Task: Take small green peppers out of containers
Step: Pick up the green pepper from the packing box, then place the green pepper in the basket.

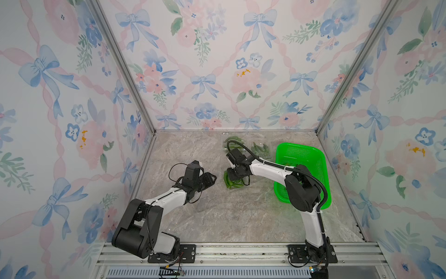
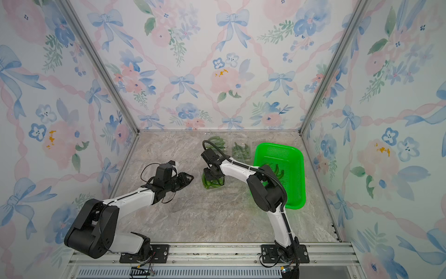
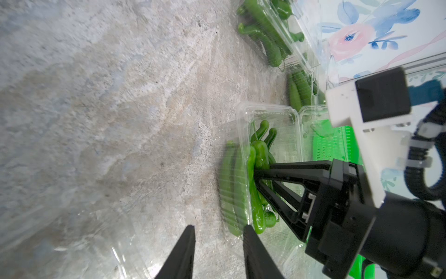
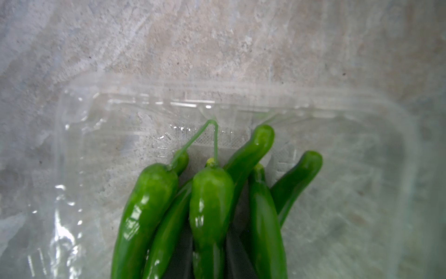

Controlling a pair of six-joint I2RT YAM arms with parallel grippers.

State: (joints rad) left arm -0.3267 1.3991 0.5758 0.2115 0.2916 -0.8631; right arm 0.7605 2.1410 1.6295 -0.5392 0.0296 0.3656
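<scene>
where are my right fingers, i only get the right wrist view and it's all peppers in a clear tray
Observer: The left wrist view shows the right fingers reaching down into that tray, tips among the peppers.
Operator: is the left arm in the way
Observer: No. The left fingers are open and empty, apart from the tray.
Operator: anything in the basket yet
Observer: Yes. A top view shows a few lying in the basket.
</scene>
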